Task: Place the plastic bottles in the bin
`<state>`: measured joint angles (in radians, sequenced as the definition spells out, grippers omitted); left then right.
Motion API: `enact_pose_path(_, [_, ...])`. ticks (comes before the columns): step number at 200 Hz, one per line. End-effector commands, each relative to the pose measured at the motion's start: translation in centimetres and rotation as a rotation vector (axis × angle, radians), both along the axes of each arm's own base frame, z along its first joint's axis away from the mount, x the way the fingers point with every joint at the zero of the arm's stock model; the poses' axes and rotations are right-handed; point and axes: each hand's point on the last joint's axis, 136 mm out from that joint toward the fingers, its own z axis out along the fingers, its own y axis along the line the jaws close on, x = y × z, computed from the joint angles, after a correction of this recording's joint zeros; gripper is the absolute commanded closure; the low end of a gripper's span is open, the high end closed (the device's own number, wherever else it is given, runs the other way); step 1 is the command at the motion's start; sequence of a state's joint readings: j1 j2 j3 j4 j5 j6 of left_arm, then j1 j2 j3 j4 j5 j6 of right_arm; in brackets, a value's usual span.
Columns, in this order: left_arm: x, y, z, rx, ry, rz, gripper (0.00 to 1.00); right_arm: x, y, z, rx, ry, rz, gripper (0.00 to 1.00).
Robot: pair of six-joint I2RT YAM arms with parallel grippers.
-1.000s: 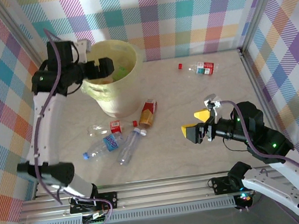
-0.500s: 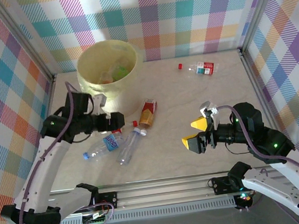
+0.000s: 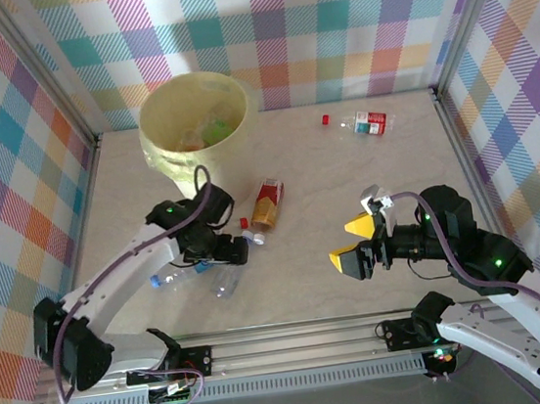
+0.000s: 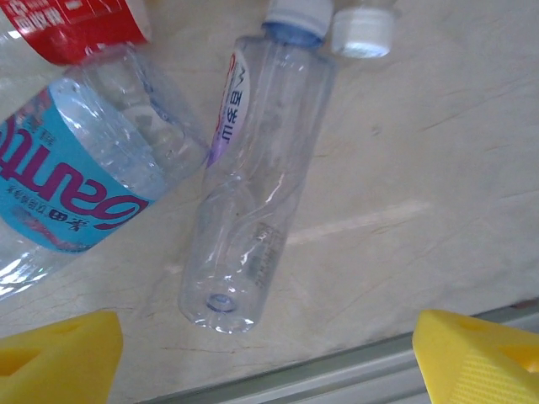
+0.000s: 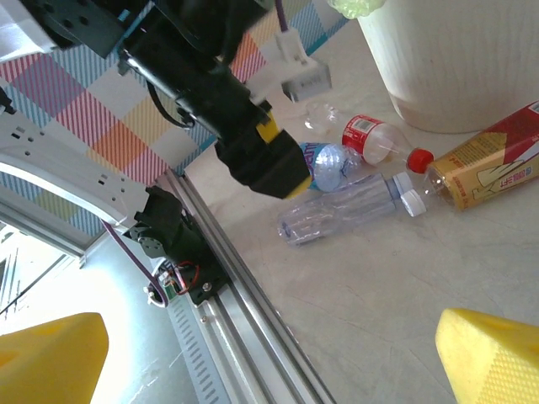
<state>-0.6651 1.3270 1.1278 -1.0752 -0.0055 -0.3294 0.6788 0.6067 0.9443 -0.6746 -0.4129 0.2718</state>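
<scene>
Left wrist view: left gripper (image 4: 268, 358) spread wide over slim clear plastic bottle (image 4: 257, 185); right wrist view: right gripper (image 3: 351, 242) likewise agape, empty.

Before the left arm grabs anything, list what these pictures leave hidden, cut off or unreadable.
- Top external: the left gripper covers much of the bottle cluster; how many lie under it is hidden.
- Top external: what lies in the bin is too small to count.
- Left wrist: the red-label bottle is cut by the top edge, the blue-label bottle by the left edge.
- Right wrist: the bin's top is cut off by the frame edge.
</scene>
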Motion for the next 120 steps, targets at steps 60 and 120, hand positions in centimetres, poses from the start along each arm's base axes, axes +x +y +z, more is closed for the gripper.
enact_pose_path(60, [0.4,-0.5,-6.0,0.115,0.082,-0.024,0.15,0.2,-0.2,0.0,0.006,-0.017,-0.016,0.0])
enact_pose_path(120, [1.9,-1.3,-8.6,0.152,0.089,-0.071,0.21,0.8,0.3,-0.5,0.029,-0.007,-0.027,0.0])
